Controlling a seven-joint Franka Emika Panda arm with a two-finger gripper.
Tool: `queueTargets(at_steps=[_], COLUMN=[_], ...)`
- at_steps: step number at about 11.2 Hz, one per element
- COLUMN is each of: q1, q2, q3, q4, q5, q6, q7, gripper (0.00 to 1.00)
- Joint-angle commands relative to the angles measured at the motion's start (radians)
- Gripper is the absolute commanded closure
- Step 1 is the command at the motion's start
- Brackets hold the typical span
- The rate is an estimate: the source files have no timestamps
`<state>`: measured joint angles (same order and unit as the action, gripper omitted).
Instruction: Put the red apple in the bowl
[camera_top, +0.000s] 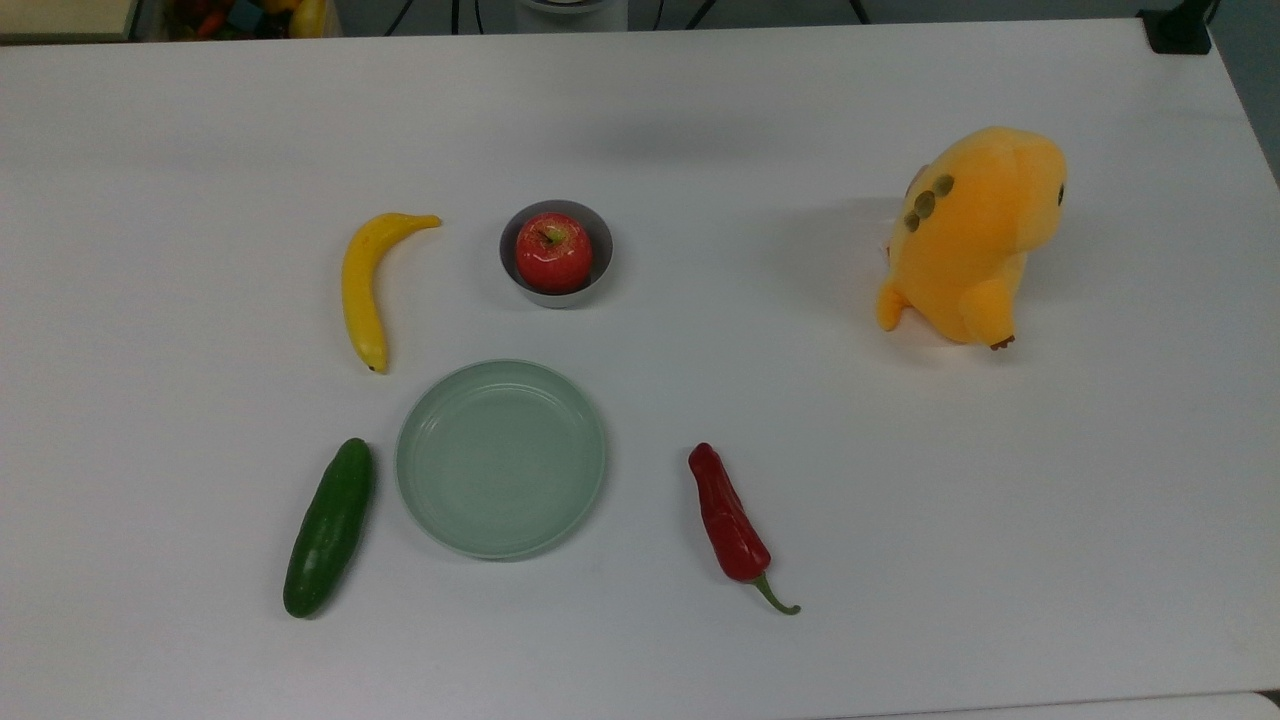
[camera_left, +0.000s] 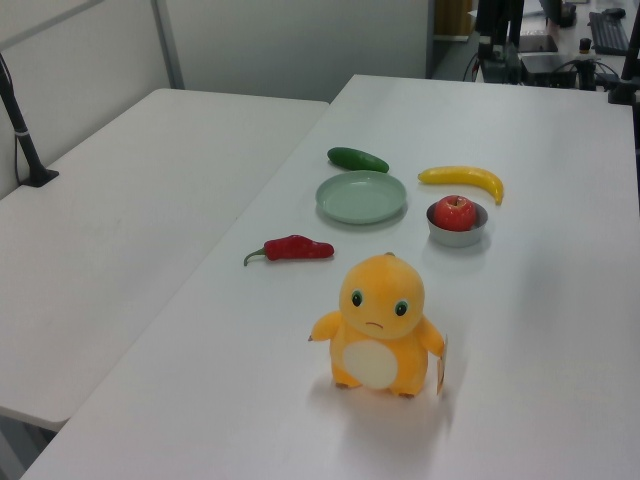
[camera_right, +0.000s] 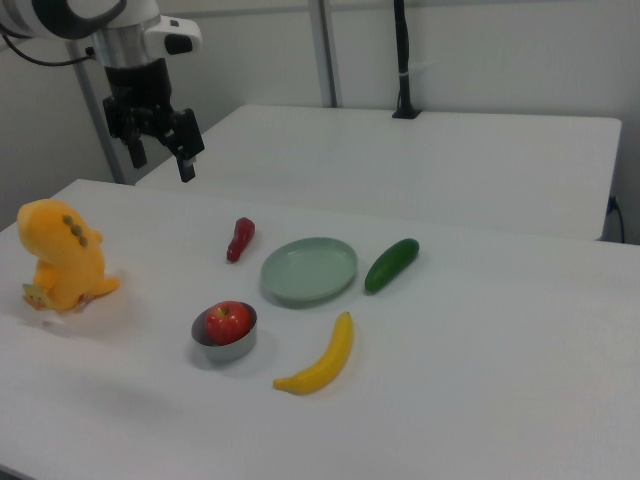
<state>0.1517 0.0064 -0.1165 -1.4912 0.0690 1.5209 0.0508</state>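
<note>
In the top view, the cucumber (camera_top: 329, 528) lies at 8 o'clock of the green plate (camera_top: 500, 457) and the chili pepper (camera_top: 730, 520) at 4 o'clock, all on the white desk (camera_top: 900, 500). At the plate's 12 o'clock the red apple (camera_top: 553, 251) sits inside the bowl (camera_top: 600, 240), stem dimple up, with the banana (camera_top: 366, 285) at the bowl's 9 o'clock. The plush toy (camera_top: 968, 236) stands well apart at 3 o'clock. In the right view, the hand (camera_right: 160, 158) hangs high above the desk, fingers spread wide, holding and touching nothing.
</note>
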Motion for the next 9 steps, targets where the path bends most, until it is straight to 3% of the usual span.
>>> queueTargets(at_steps=[1, 3, 5, 9], q1=[-0.015, -0.021, -0.029, -0.034], q2=[0.003, 0.010, 0.009, 0.010], q3=[0.014, 0.014, 0.012, 0.012], q4=[-0.023, -0.044, -0.053, -0.055], q5=[0.018, 0.018, 0.028, 0.028], q6=[0.082, 0.160, 0.160, 0.168], q7=[0.005, -0.023, -0.101, -0.107], gripper=[0.00, 0.00, 0.00, 0.00])
